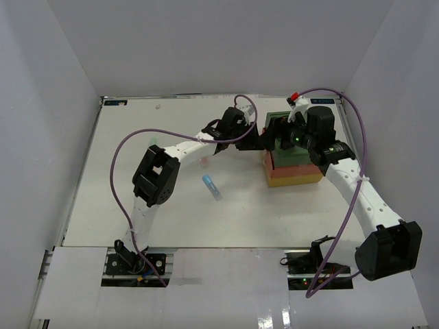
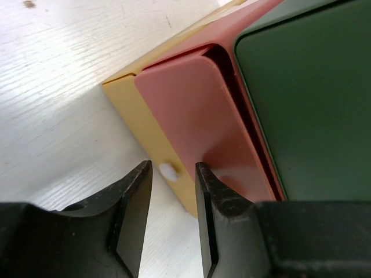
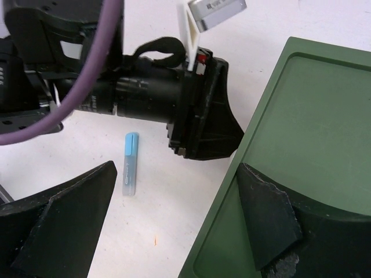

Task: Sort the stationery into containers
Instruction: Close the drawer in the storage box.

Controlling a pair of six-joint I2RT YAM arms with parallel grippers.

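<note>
The containers (image 1: 293, 171) are a stacked box at the table's right: green top (image 2: 307, 98), red-orange middle drawer (image 2: 191, 116) and yellow bottom drawer (image 2: 130, 110). My left gripper (image 2: 173, 174) is at the box's left side (image 1: 263, 142), its jaws a little apart. The yellow drawer's small white knob (image 2: 168, 170) lies between the fingertips, untouched. My right gripper (image 3: 177, 174) hangs wide open over the green top's left edge (image 1: 285, 133), holding nothing. One piece of stationery, a blue marker (image 1: 212, 186), lies flat on the table left of the box (image 3: 131, 163).
White walls enclose the table on three sides. Purple cables (image 1: 130, 147) loop over both arms. A small pinkish bit (image 1: 203, 162) lies near the left forearm. The left arm's black wrist (image 3: 174, 104) sits close before the right gripper.
</note>
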